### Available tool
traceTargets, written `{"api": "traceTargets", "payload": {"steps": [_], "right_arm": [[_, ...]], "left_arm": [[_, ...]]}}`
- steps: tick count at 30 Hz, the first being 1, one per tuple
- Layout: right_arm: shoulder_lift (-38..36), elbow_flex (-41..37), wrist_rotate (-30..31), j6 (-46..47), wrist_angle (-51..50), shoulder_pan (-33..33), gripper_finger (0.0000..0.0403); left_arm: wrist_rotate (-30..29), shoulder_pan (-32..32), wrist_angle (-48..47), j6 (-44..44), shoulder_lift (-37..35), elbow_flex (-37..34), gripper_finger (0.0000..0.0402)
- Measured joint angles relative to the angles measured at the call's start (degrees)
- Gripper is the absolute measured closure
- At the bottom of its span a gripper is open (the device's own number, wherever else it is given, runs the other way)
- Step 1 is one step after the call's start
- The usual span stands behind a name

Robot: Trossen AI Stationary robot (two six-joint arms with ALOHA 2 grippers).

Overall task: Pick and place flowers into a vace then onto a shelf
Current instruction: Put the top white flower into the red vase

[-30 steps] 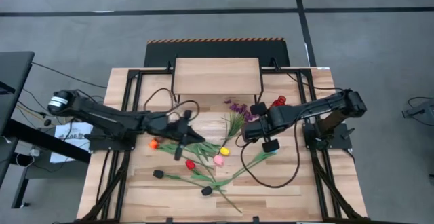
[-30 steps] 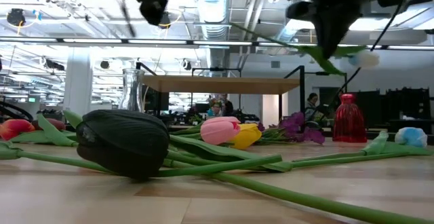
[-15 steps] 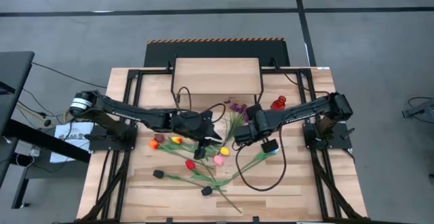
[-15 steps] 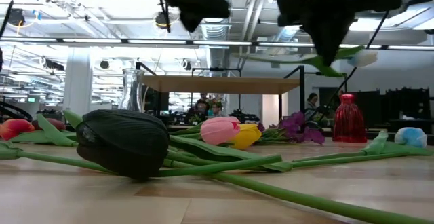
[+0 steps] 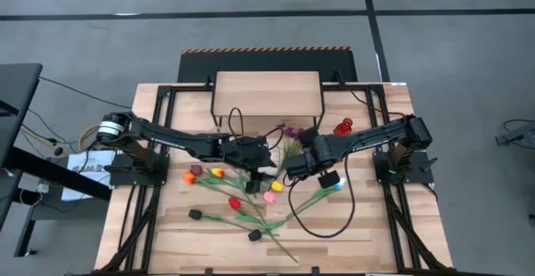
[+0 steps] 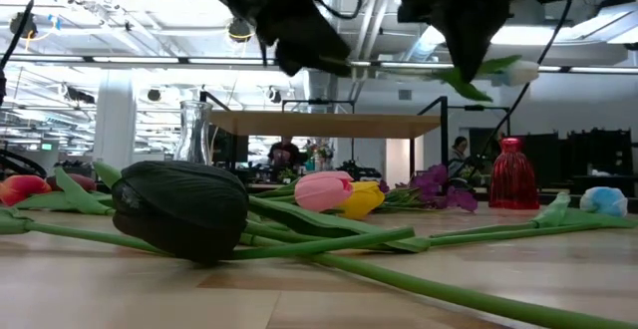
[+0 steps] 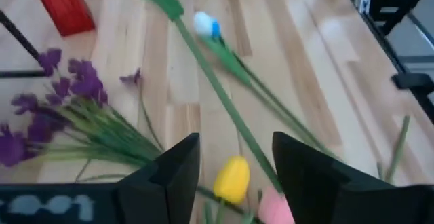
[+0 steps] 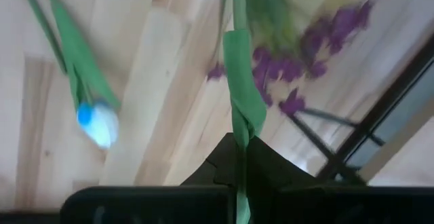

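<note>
My right gripper (image 5: 296, 168) is shut on a long green stem (image 6: 399, 67) whose white head (image 6: 518, 70) hangs in the air above the table's middle. My left gripper (image 7: 234, 173) stands open just left of it, one finger on either side of that stem's free part (image 7: 237, 125), touching nothing. More flowers lie on the table: yellow (image 5: 277, 186), pink (image 5: 270, 197), red (image 5: 234, 202), black (image 6: 179, 209), blue-white (image 5: 334, 184) and purple sprigs (image 5: 292, 131). A clear glass vase (image 6: 196, 130) and a red vase (image 5: 343, 127) stand near the shelf (image 5: 267, 94). My right gripper pinches the stem between its two fingers where a leaf wraps it (image 8: 239, 139), not far from the white head. The fingers come steeply from above and lie across the stem. The flower is lifted clear of the table and lies about level, its long end reaching toward my left gripper.
The shelf stands on thin black legs at the table's far middle. Black metal frames (image 5: 159, 134) run along both sides of the table. A loose cable (image 5: 334, 222) loops below the right arm. Bare wood shows along the near edge.
My left gripper has swung toward the table's right, closing on my right gripper and the held stem, tipped further down, and opened. My right gripper has drifted a little toward the left with the flower, which stays level and clear of the table.
</note>
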Motion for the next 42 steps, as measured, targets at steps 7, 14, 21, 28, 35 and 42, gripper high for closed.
{"api": "traceTargets", "payload": {"steps": [7, 14, 21, 28, 35, 42], "right_arm": [[0.0, 0.4, 1.5, -0.1, -0.7, 0.0, 0.04], [0.0, 0.4, 2.6, -0.1, -0.3, 0.0, 0.0399], [0.0, 0.4, 2.6, -0.1, -0.2, 0.0, 0.0399], [0.0, 0.4, 2.6, -0.1, 0.0, 0.0, 0.04], [0.0, 0.4, 2.5, 0.0, 0.3, 0.0, 0.0398], [0.0, 0.4, 3.6, 4.5, 0.9, 0.0, 0.0375]], "left_arm": [[1.1, 0.0, 0.7, 0.2, 0.6, 0.1, 0.0223], [1.1, 0.2, 0.2, 0.3, 0.6, 0.1, 0.0223], [-0.2, 0.6, -0.2, 0.2, 0.6, 0.1, 0.0257], [-0.1, 2.2, -0.3, 0.4, 0.6, 0.1, 0.0381], [0.0, 2.4, -0.8, 2.6, 0.6, 0.1, 0.0399], [0.0, 2.3, -1.2, 2.7, 0.6, 0.1, 0.0401]]}}
